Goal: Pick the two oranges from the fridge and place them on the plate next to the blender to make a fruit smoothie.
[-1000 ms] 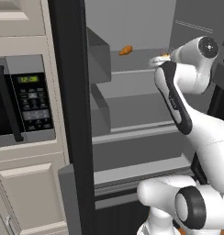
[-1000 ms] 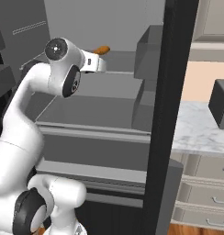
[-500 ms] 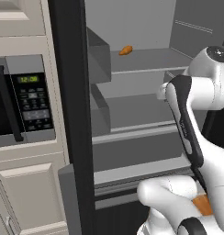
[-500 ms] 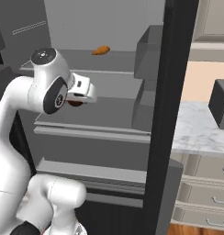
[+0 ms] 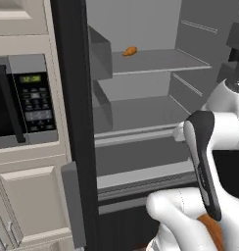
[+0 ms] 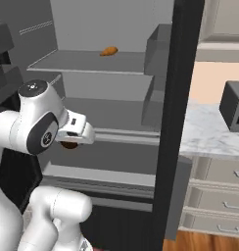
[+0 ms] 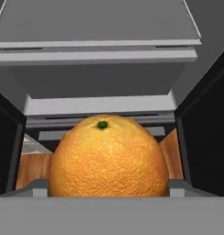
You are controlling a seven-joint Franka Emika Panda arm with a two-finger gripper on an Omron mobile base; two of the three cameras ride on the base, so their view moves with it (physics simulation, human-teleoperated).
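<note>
One round orange [image 7: 109, 158] sits between my gripper [image 7: 109, 186] fingers, stem end up, close to the hand camera. From the right base view the gripper [image 6: 72, 141] hangs in front of the open fridge [image 6: 107, 112] at the level of its lower shelf, shut on the orange [image 6: 68, 145], which shows as a dark ball under the hand. The fridge [image 5: 141, 112] has grey shelves and a black frame. An elongated orange carrot-like item [image 5: 130, 50] lies on the top shelf, also seen as [image 6: 109, 51]. The plate and the blender are out of view.
A black-fronted microwave [image 5: 23, 98] is built into the cream cabinets left of the fridge. The fridge's black door edge [image 6: 170, 122] stands to the right of my arm. Beyond it is a marble counter [image 6: 204, 132] with a dark boxy appliance [image 6: 234, 108] over drawers.
My arm has drawn back out of the upper fridge shelf and come down to the lower shelf level with the orange in the gripper. The carrot-like item has stayed put.
</note>
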